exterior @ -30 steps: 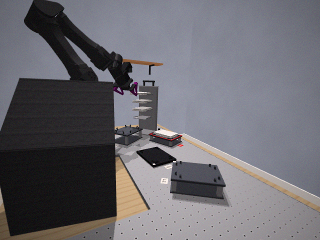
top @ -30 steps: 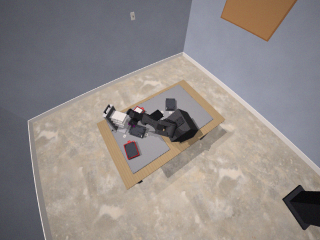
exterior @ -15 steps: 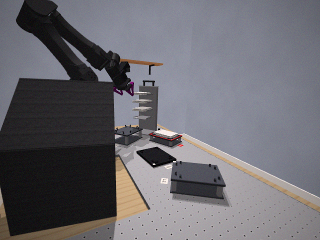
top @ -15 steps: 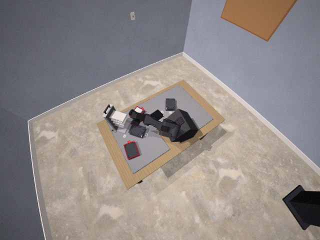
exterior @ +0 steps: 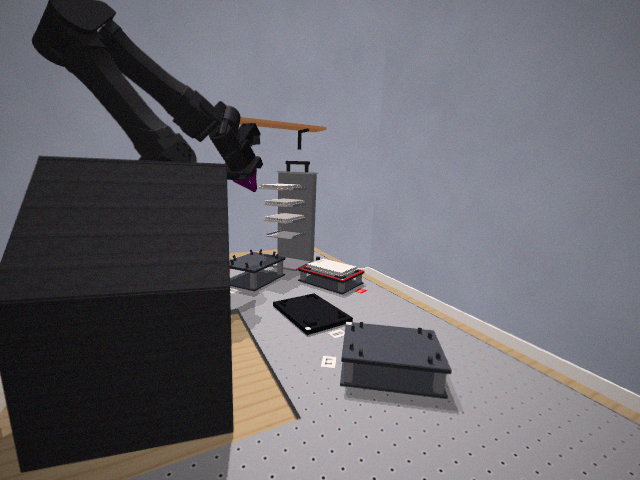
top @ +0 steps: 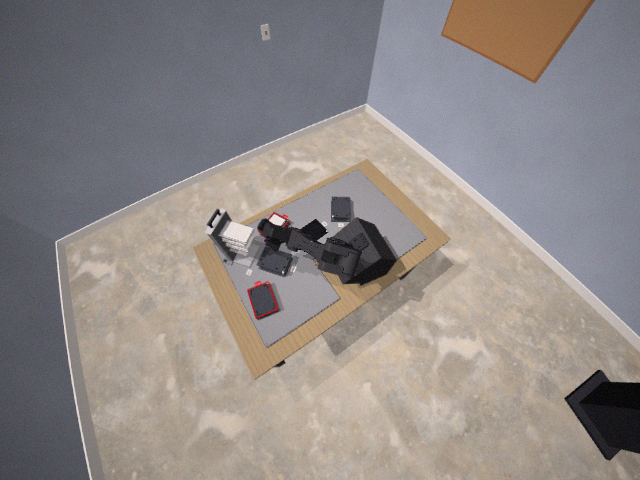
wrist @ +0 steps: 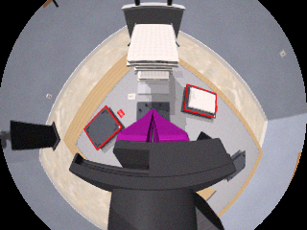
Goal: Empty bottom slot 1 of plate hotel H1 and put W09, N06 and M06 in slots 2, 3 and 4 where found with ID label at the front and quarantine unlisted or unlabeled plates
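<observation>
Fingers shut, hovering by the hotel

We had the purple fingers pinched together on nothing, up in front of the plate hotel; its white plates sat on the shelves.

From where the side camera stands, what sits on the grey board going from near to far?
Grey raised stand → flat black pad → red-rimmed nest with a white plate → tall shelf tower.
</observation>
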Tool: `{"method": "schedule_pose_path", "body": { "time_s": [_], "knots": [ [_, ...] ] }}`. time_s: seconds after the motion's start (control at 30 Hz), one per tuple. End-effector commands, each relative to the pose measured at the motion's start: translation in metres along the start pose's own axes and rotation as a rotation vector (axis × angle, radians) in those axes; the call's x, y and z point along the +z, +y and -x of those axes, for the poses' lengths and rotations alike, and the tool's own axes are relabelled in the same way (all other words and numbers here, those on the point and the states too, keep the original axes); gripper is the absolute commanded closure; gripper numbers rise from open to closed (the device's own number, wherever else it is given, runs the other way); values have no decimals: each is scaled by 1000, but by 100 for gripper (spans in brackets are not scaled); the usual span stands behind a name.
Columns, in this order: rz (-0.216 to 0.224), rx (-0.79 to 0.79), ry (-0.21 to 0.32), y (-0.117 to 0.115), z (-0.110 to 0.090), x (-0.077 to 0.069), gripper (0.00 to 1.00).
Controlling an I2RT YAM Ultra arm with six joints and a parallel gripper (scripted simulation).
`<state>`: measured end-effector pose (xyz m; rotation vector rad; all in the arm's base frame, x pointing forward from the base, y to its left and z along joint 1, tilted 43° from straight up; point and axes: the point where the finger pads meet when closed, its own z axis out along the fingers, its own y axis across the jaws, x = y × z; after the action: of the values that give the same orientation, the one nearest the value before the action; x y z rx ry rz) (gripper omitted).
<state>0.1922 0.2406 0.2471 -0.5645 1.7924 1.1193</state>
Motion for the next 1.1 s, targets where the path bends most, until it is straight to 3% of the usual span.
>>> {"method": "schedule_pose_path", "body": {
  "time_s": [0.0,0.4,0.47,0.53,1.07],
  "knots": [
    [-4,-6,-18,1,4,-2,100],
    [-1,-10,-26,2,4,-4,100],
    [10,-22,-50,8,17,-3,100],
    [3,-13,-31,5,14,2,100],
    [4,-12,-31,5,21,9,100]
  ]
}}
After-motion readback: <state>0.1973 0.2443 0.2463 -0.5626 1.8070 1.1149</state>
